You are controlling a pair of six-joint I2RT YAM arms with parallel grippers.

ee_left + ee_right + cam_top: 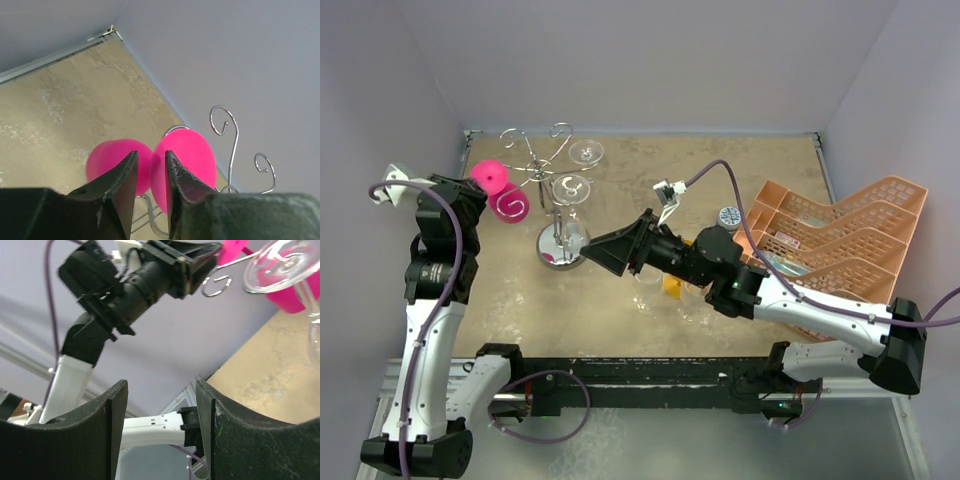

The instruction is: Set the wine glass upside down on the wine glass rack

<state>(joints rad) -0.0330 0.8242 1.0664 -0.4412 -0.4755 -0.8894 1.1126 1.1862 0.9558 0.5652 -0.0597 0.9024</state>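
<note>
Hanging step, far-left corner; left gripper (151,157) releases wine glass (187,155) beside wine glass rack (231,145); right gripper (605,250) spread, empty; next, back left gripper away.

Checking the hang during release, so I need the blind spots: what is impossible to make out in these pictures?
Left wrist view: the fingers hide the pink wine glass stem, so whether it sits in the wine glass rack is unclear.
Top view: the right arm covers most of a yellow object; unidentifiable.
Right wrist view: a clear glass is cut off by the top edge.
</note>
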